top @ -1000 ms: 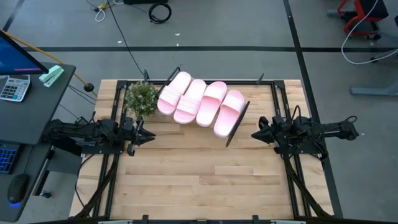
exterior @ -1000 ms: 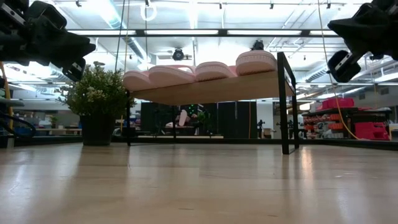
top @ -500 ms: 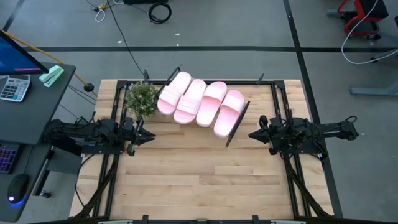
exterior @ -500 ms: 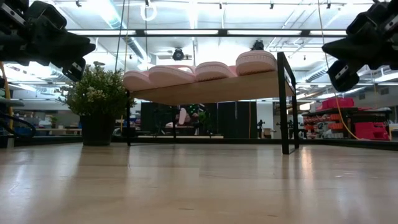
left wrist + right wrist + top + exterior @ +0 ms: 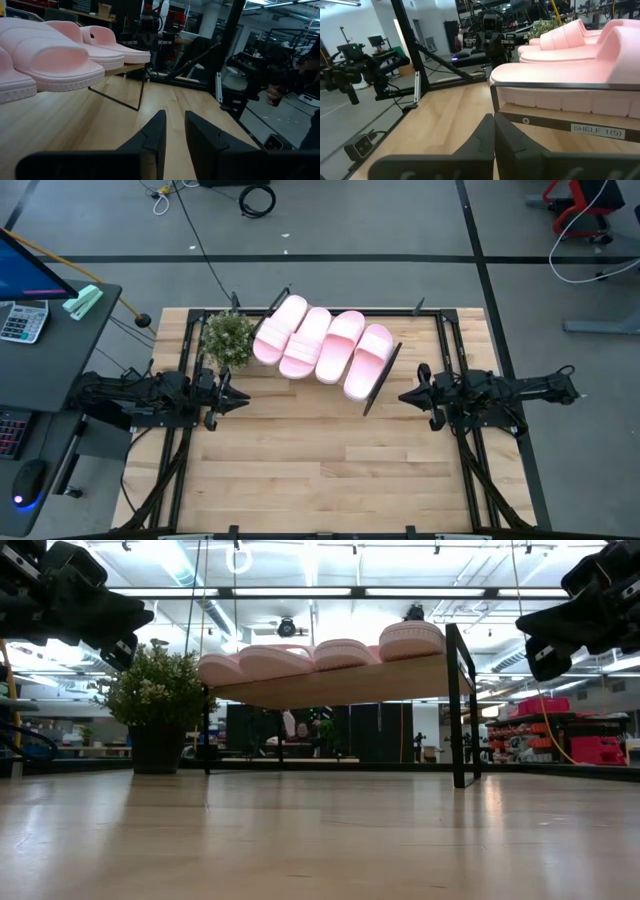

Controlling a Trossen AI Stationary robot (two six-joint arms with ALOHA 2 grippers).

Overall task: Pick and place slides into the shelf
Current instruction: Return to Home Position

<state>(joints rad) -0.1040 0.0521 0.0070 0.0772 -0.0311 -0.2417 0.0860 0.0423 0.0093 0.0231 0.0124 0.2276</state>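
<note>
Four light pink slides (image 5: pixel 325 345) lie side by side, soles down, on the slanted wooden shelf (image 5: pixel 340 688), which stands on thin black legs at the table's far middle. They also show in the left wrist view (image 5: pixel 55 55) and the right wrist view (image 5: pixel 580 65). My left gripper (image 5: pixel 243 398) hangs above the table left of the shelf, empty, its fingers a narrow gap apart (image 5: pixel 175 120). My right gripper (image 5: pixel 402 396) hangs just right of the shelf's right end, shut and empty (image 5: pixel 494 122).
A potted green plant (image 5: pixel 228 338) stands at the shelf's left end, close to my left gripper. The near half of the butcher-block table (image 5: pixel 330 470) is bare wood. Black frame rails (image 5: pixel 470 470) run along the table's sides.
My right gripper has moved a little toward the table's left, closer to the shelf's right end, and has come down slightly in the low view. The slides and the shelf have stayed in place.
</note>
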